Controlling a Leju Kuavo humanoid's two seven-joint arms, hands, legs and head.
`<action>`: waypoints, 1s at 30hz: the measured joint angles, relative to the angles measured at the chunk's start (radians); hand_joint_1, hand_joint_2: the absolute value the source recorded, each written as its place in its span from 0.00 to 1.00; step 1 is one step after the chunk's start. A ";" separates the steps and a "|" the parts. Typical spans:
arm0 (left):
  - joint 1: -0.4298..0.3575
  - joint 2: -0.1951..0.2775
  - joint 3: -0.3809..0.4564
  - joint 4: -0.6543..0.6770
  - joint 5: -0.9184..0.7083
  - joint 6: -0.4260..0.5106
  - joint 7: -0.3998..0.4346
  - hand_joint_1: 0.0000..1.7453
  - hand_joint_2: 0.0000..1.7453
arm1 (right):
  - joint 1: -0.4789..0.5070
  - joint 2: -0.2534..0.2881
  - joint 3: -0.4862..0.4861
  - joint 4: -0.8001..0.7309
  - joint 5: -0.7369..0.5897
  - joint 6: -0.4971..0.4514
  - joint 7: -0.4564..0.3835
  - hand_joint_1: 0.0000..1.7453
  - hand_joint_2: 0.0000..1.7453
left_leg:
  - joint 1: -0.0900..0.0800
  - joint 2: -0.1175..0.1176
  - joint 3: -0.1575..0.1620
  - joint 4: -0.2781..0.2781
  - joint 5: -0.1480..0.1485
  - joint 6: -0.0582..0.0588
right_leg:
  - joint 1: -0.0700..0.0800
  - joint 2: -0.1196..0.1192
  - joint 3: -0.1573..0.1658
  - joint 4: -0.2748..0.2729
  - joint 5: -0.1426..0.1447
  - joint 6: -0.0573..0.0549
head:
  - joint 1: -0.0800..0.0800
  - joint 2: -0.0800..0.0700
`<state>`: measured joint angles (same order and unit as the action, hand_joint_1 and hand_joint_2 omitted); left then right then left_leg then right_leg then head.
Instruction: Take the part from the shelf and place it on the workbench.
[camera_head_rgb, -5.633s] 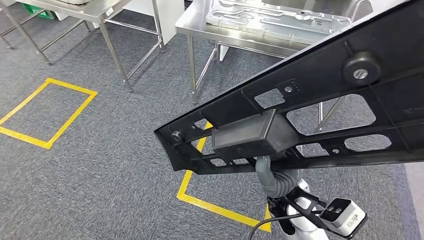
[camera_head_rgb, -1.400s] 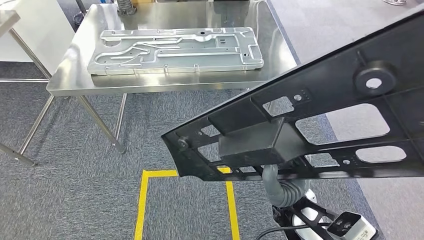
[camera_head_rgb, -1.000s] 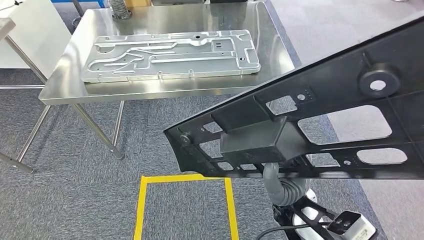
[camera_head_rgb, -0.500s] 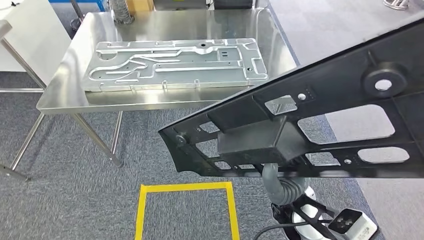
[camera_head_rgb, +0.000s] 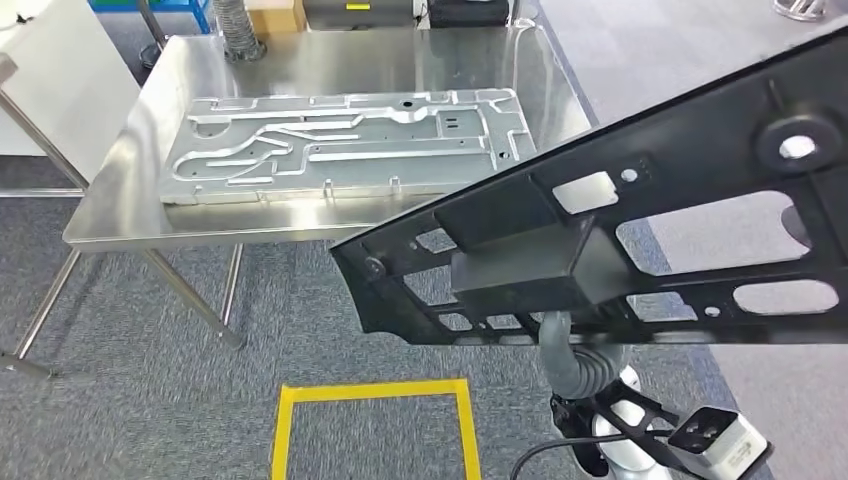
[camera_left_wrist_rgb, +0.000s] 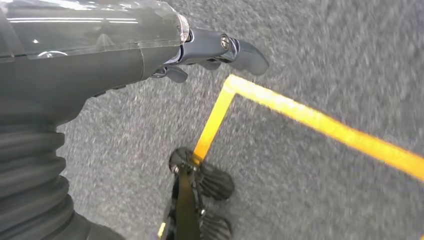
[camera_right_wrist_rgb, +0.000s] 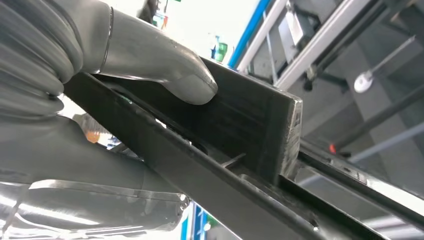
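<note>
The black part (camera_head_rgb: 640, 240), a long flat plastic panel with cut-out windows and a raised box near its middle, was held up in the air in front of the robot, tilted so that its near end rose toward the upper right of the head view and its rounded far end pointed left. It hung over the grey carpet (camera_head_rgb: 150, 400), just short of the workbench (camera_head_rgb: 130, 200) and not touching it, though its upper edge overlapped the bench's near right corner in that view.

The right hand (camera_right_wrist_rgb: 115, 85) was clamped on the part: in the right wrist view its thick grey thumb (camera_right_wrist_rgb: 175, 75) pressed flat on the face of the raised box while the rest of the hand lay under the panel's rib. From the head view the right arm's ribbed grey cover (camera_head_rgb: 575, 365) rose up beneath the panel.

The left hand (camera_left_wrist_rgb: 210, 50) hung over the carpet beside a yellow tape line (camera_left_wrist_rgb: 320, 125), holding nothing, its dark fingers slightly curled and apart.

On the steel workbench lay a grey metal plate (camera_head_rgb: 340, 145) with stamped channels, flat and lengthwise. A yellow tape square (camera_head_rgb: 375, 425) marked the floor below the part.
</note>
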<state>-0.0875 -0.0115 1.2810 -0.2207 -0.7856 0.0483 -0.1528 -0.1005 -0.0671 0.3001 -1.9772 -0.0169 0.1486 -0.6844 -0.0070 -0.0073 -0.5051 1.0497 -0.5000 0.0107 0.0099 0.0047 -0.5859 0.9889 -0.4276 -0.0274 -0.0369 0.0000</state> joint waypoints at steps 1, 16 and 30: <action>-0.001 0.000 0.000 0.000 0.000 -0.001 0.000 0.00 1.00 | 0.002 0.001 -0.002 -0.001 0.001 0.000 0.000 1.00 1.00 | 0.001 0.000 -0.023 0.043 -0.008 -0.004 | -0.004 -0.001 0.011 -0.005 -0.003 -0.002 | 0.000 0.000; 0.007 0.003 0.000 -0.001 -0.007 -0.002 0.004 0.00 1.00 | 0.031 0.020 -0.008 -0.021 0.018 -0.001 0.000 1.00 1.00 | 0.020 0.006 -0.084 -0.038 0.068 0.012 | -0.022 0.000 0.068 0.067 -0.094 0.055 | 0.000 0.000; 0.002 -0.002 0.000 0.000 -0.007 0.010 0.017 0.00 1.00 | 0.006 0.039 -0.033 -0.020 -0.025 0.057 0.000 1.00 1.00 | 0.001 0.017 0.025 -0.027 -0.013 -0.003 | 0.004 -0.008 -0.028 0.007 0.016 -0.001 | 0.001 0.000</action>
<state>-0.0852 -0.0131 1.2813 -0.2207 -0.7927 0.0584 -0.1356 -0.0941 -0.0276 0.2676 -1.9972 -0.0416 0.2060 -0.6844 -0.0062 0.0092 -0.4801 1.0230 -0.5132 0.0082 0.0140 -0.0035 -0.6142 0.9962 -0.4116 -0.0286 -0.0356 0.0000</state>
